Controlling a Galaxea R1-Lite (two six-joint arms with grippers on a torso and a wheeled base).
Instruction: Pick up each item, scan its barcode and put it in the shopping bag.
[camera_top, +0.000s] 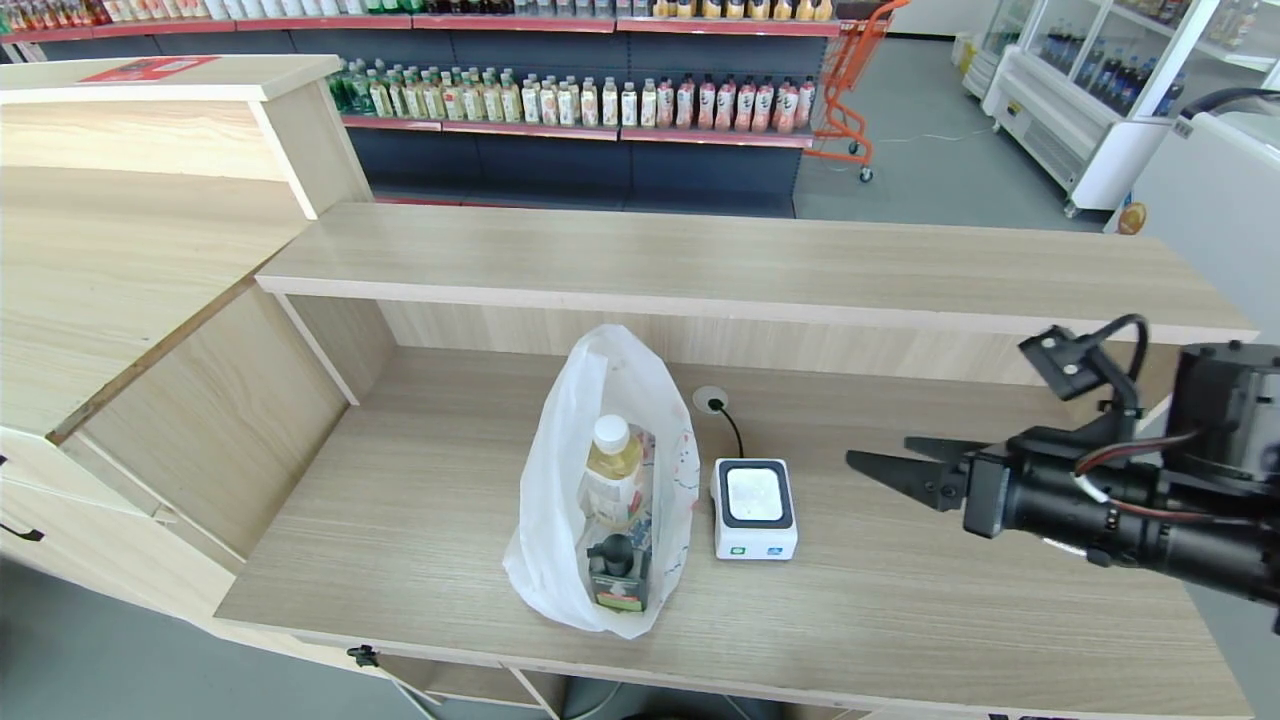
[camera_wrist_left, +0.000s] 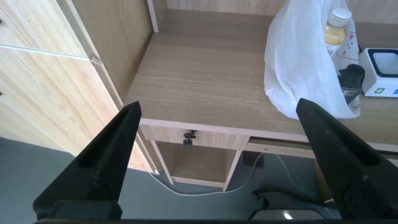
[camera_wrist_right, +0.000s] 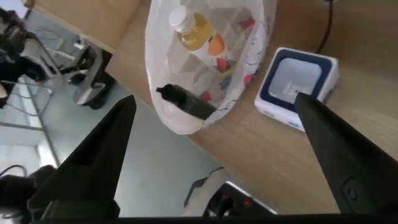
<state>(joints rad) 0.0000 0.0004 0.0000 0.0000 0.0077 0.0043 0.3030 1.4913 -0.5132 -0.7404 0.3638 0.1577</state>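
A white plastic shopping bag (camera_top: 560, 470) stands on the wooden counter (camera_top: 420, 500). Inside it are a yellow drink bottle with a white cap (camera_top: 612, 460) and a dark bottle with a black top (camera_top: 618, 572). Just right of the bag sits the white barcode scanner (camera_top: 755, 507), cabled to a hole in the counter. My right gripper (camera_top: 885, 465) hovers open and empty to the right of the scanner, above the counter. From the right wrist I look down on the bag (camera_wrist_right: 186, 106), the yellow bottle (camera_wrist_right: 193, 32) and the scanner (camera_wrist_right: 297, 87). My left gripper (camera_wrist_left: 217, 155) hangs open and empty beyond the counter's front left corner.
A raised wooden ledge (camera_top: 740, 265) runs behind the counter, and a taller wooden unit (camera_top: 140, 250) stands to the left. Store shelves of bottles (camera_top: 580, 100), an orange cart (camera_top: 850, 70) and glass-door coolers (camera_top: 1090, 90) lie beyond. The counter right of the scanner is bare.
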